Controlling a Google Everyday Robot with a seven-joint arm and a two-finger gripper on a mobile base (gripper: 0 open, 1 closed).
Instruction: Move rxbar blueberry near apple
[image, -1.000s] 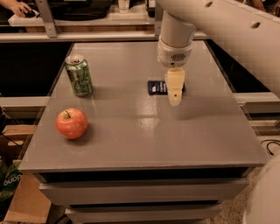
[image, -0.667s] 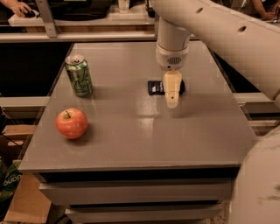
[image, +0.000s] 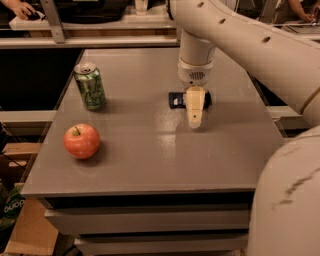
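Rxbar blueberry (image: 176, 100) is lying flat on the grey table (image: 150, 165), toward its far right part, and we are seeing only its two dark ends, since the gripper (image: 195, 120) is hanging straight down in front of its middle. We cannot tell whether the gripper is touching the bar, but its grip is standing wide open, and it is holding nothing. The white arm (image: 240, 45) is reaching in from the upper right.

We are looking down on a matte tabletop that is catching a soft glare near its middle. Behind it a wooden bench (image: 100, 35) is running across the room, and a person's hand (image: 20, 9) is resting on it at the far left. A cardboard box (image: 25, 235) is sitting on the floor at lower left.

We are counting one bar, one apple (image: 81, 141) and one green soda can (image: 90, 86). The apple is sitting near the front left corner, well apart from the bar. The can is standing upright behind the apple. We cannot tell what the can or the box is holding.
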